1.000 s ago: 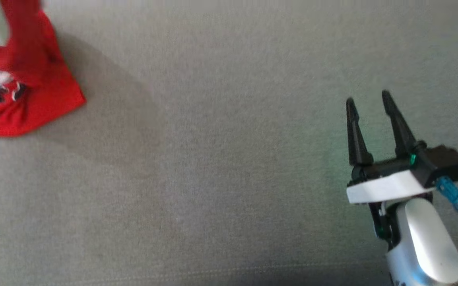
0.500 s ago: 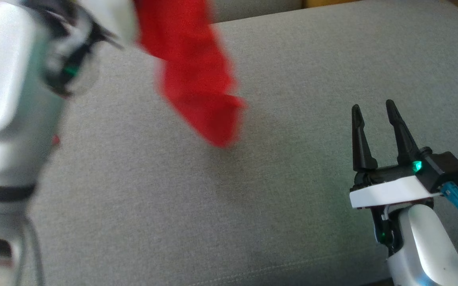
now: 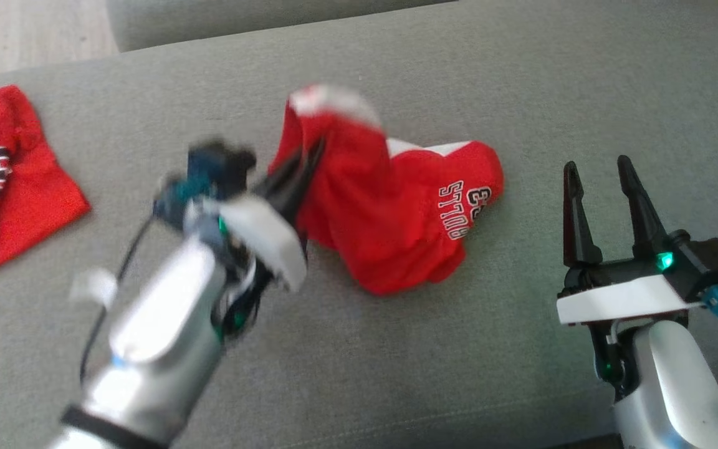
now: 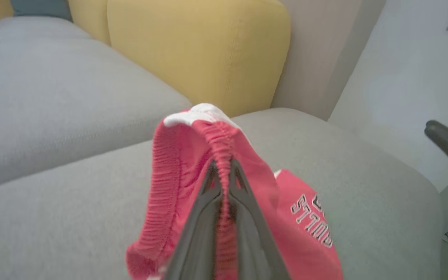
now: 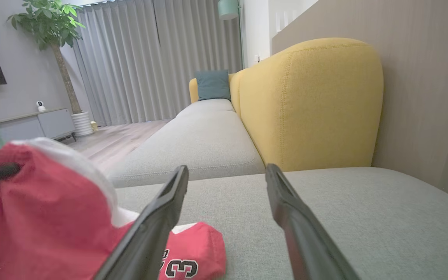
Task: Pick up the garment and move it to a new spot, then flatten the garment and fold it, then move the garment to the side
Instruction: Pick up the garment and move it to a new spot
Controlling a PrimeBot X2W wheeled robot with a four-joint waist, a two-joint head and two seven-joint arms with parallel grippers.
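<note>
The garment (image 3: 396, 224) is a pair of red shorts with a white waistband edge and white lettering. My left gripper (image 3: 314, 151) is shut on its ribbed waistband and holds that end up. The rest lies bunched on the grey sofa cushion (image 3: 521, 93). In the left wrist view the fingers (image 4: 208, 217) pinch the elastic band of the garment (image 4: 169, 182). My right gripper (image 3: 596, 169) stands open to the right of the garment, apart from it and holding nothing. In the right wrist view the garment (image 5: 33, 217) sits to the left of the open right gripper (image 5: 227, 171).
A second red garment (image 3: 4, 181) with a printed logo lies flat at the cushion's left end. A yellow backrest (image 5: 313, 105) rises behind the cushion. Wooden floor (image 3: 28, 31) lies beyond the sofa's far-left edge. Another grey cushion (image 4: 53, 89) adjoins.
The head camera has swung. My left arm has carried the hanging garment to the middle of the cushion, where its lower part now rests. The right gripper stays open.
</note>
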